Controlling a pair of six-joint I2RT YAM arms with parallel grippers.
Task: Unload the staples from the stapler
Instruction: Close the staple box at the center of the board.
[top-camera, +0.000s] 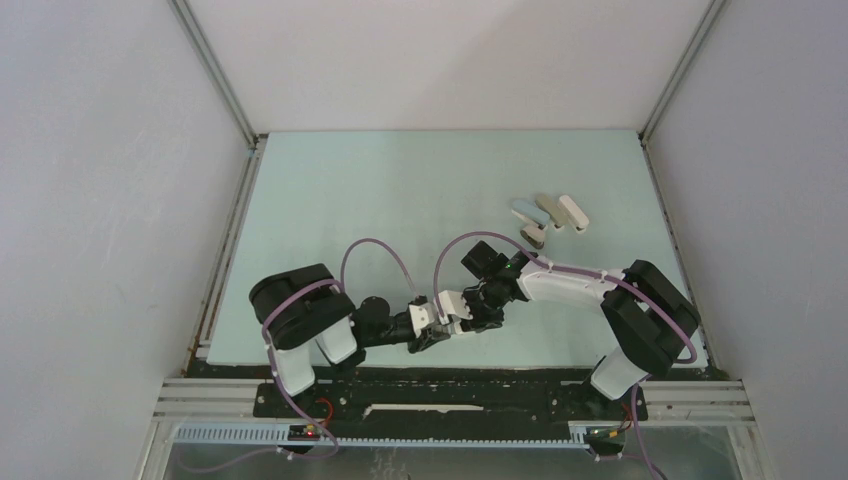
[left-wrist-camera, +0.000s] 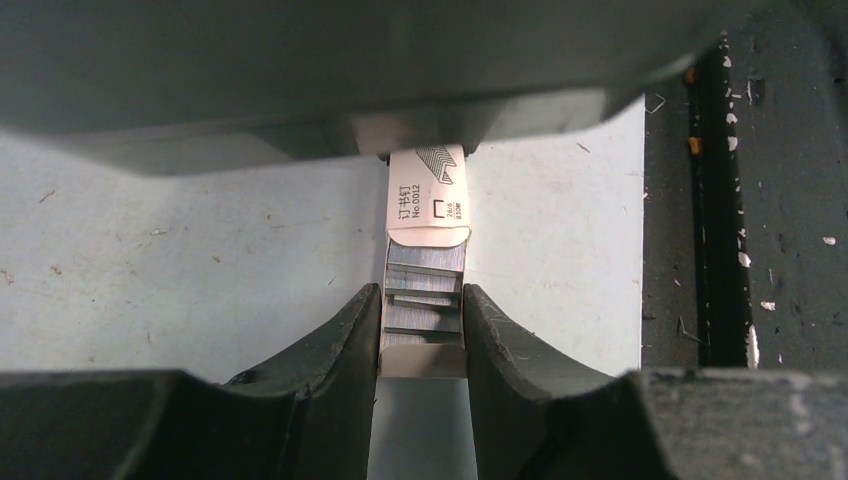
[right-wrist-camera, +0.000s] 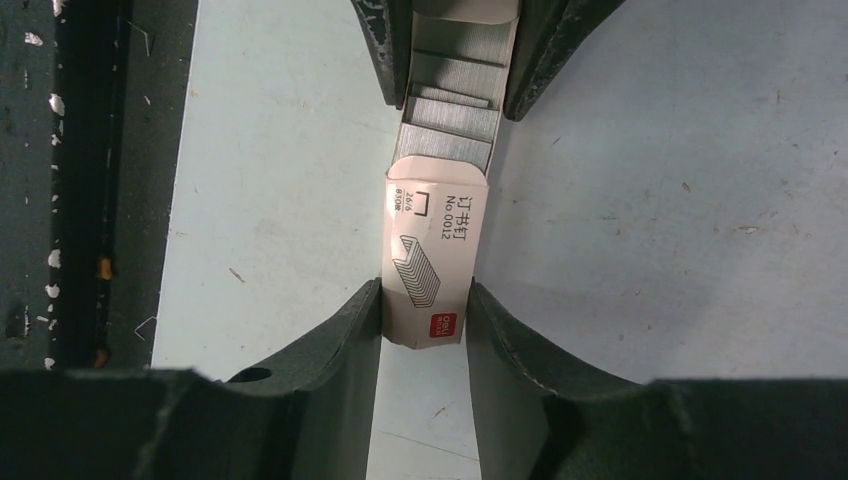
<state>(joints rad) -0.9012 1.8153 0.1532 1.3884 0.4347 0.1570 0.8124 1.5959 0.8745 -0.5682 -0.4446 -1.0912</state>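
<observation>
A small white staple box (top-camera: 446, 305) hangs between my two grippers near the table's front edge. My right gripper (right-wrist-camera: 425, 305) is shut on its printed white sleeve (right-wrist-camera: 435, 250). The left gripper (left-wrist-camera: 423, 312) is shut on the inner tray (left-wrist-camera: 425, 355), which is slid partly out of the sleeve (left-wrist-camera: 428, 195). Grey strips of staples (left-wrist-camera: 425, 275) lie in the exposed tray, and the staples (right-wrist-camera: 455, 95) also show in the right wrist view. The pale-blue stapler (top-camera: 523, 211) lies at the far right of the table, apart from both grippers.
Beside the stapler lie a beige item (top-camera: 547, 210), a white item (top-camera: 573, 211) and a squat dark grey-brown item (top-camera: 533, 235). The dark frame rail (left-wrist-camera: 700, 200) runs along the pale-green mat's (top-camera: 400, 190) front edge, close under the grippers.
</observation>
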